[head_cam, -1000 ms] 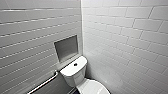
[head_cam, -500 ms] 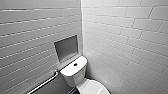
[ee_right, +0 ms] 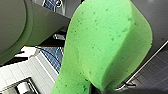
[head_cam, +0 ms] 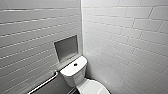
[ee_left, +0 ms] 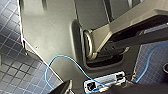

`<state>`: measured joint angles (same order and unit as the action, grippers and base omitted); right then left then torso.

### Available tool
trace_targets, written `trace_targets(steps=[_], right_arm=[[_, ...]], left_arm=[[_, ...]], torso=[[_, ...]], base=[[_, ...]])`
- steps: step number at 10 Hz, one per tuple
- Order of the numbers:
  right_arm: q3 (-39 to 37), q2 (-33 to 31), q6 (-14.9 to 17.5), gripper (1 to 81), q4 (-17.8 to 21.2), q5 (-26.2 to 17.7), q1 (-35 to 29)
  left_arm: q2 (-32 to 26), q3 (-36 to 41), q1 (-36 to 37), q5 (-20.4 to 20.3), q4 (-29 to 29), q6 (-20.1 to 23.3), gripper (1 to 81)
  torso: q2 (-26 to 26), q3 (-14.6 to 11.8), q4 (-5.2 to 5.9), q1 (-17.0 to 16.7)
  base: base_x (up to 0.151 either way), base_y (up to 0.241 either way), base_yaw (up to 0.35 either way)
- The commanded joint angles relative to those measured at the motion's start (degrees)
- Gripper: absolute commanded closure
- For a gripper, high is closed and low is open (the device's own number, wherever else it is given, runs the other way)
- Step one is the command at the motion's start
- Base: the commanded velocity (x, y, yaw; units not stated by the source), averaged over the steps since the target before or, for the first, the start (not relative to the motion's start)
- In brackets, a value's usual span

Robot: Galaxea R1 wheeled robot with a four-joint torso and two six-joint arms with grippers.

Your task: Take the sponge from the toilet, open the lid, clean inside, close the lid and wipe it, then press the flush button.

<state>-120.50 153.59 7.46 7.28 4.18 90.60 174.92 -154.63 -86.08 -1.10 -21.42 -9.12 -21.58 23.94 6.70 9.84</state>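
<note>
The bright green sponge (ee_right: 107, 42) looms large in the right wrist view, pinched at its lower end by my right gripper (ee_right: 100, 89), which is shut on it. In the head view the white toilet (head_cam: 75, 73) stands in the corner at the bottom centre. The small dark flush button (head_cam: 75, 64) sits in the middle of the tank top. Its white oval lid (head_cam: 93, 87) looks closed and is cut off by the frame edge. My left gripper (ee_left: 91, 91) hangs open over the robot's own grey base, with nothing in it.
White tiled walls meet in a corner behind the toilet. A recessed niche (head_cam: 66, 47) is set in the left wall above the tank. A metal grab bar (head_cam: 43, 83) runs along that wall. Blue mosaic floor tiles (ee_left: 17, 75) and a blue cable (ee_left: 50, 72) lie below my left arm.
</note>
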Motion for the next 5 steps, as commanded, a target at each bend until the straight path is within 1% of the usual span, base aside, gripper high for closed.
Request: trace_targets(steps=[1, 5], right_arm=[[1.1, -3.0, 0.3, 81.1, 0.4, -2.3, 0.8], [0.2, -2.0, 0.4, 81.1, 0.2, -2.2, 1.1]], left_arm=[[0.3, 0.1, 1.1, 3.2, 0.3, -0.2, 1.0], [0.3, 0.1, 1.2, 3.2, 0.3, -0.2, 1.0]], torso=[[0.0, 0.0, 0.00, 0.0], [0.0, 0.0, 0.00, 0.0]], base=[[0.000, 0.000, 0.000], [0.000, 0.000, 0.000]])
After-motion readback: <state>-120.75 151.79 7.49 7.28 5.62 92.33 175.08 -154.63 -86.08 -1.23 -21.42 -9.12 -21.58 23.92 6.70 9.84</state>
